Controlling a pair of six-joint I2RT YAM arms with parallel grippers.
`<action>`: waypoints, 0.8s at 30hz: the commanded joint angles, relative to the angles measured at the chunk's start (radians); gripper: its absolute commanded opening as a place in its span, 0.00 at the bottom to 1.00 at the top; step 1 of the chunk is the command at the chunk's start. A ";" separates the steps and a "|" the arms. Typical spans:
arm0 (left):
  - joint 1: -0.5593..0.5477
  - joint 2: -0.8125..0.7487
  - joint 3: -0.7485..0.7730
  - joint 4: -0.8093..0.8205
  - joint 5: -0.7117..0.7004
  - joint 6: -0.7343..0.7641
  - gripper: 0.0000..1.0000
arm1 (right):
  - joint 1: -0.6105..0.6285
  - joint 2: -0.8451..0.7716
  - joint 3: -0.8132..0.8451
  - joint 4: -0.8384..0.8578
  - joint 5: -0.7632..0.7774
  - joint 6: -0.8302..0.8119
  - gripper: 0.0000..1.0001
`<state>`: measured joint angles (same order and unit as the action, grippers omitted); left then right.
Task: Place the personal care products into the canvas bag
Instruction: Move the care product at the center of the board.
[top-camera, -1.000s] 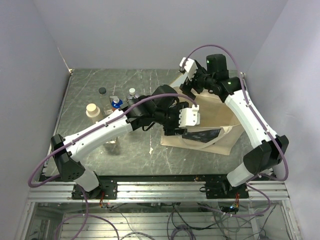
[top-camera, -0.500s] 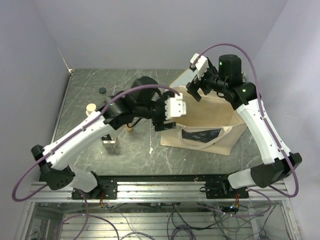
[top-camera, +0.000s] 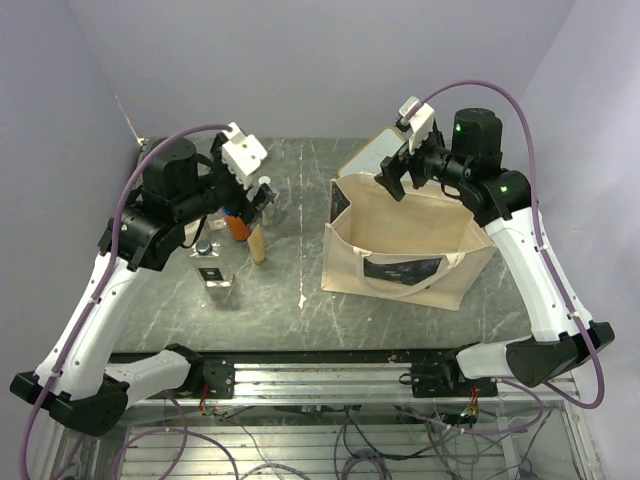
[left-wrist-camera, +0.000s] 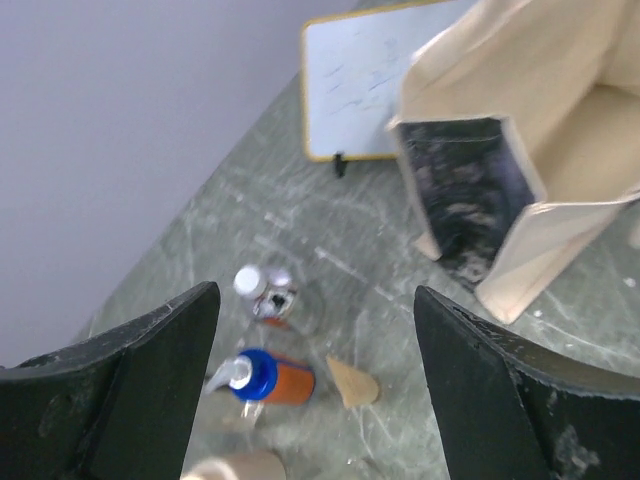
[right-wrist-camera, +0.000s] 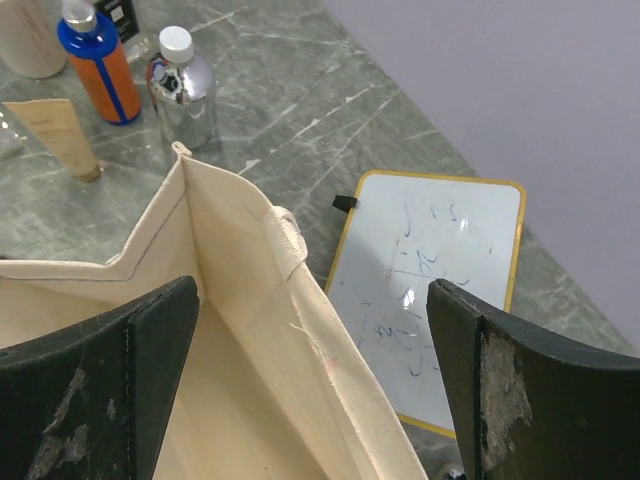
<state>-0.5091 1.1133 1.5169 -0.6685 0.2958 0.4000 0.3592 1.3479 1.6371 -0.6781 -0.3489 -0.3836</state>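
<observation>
The cream canvas bag (top-camera: 400, 235) stands open right of centre, dark print facing the near edge. It also shows in the left wrist view (left-wrist-camera: 545, 150) and the right wrist view (right-wrist-camera: 250, 330). My left gripper (top-camera: 252, 200) is open and empty, high above the products. Below it are the orange bottle with blue cap (left-wrist-camera: 272, 378), a white-capped silver bottle (left-wrist-camera: 268, 293), the tan tube (left-wrist-camera: 352, 383) and the cream cylinder (left-wrist-camera: 235, 467). A clear black-capped bottle (top-camera: 213, 272) stands nearer. My right gripper (top-camera: 392, 183) is open and empty over the bag's far rim (right-wrist-camera: 285, 235).
A white wood-framed board (right-wrist-camera: 435, 290) lies flat behind the bag; it also shows in the left wrist view (left-wrist-camera: 365, 85). Grey walls close in the table at the back and both sides. The metal rail (top-camera: 320, 375) runs along the near edge.
My left arm has swung from over the bag back to the left and up, above the products. My right gripper has shifted slightly right. The bag's open mouth now shows.
</observation>
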 joint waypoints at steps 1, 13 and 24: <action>0.113 -0.040 -0.100 0.079 -0.132 -0.139 0.89 | -0.004 -0.013 0.039 0.011 -0.073 0.022 0.97; 0.281 -0.102 -0.208 -0.157 -0.209 -0.086 0.94 | 0.009 -0.002 0.053 -0.036 -0.180 -0.027 0.99; 0.447 0.019 -0.165 -0.496 -0.030 0.300 0.98 | 0.014 -0.037 -0.005 -0.010 -0.199 -0.023 1.00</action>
<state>-0.1093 1.0721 1.3163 -1.0088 0.1673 0.5106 0.3672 1.3407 1.6497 -0.7013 -0.5297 -0.4019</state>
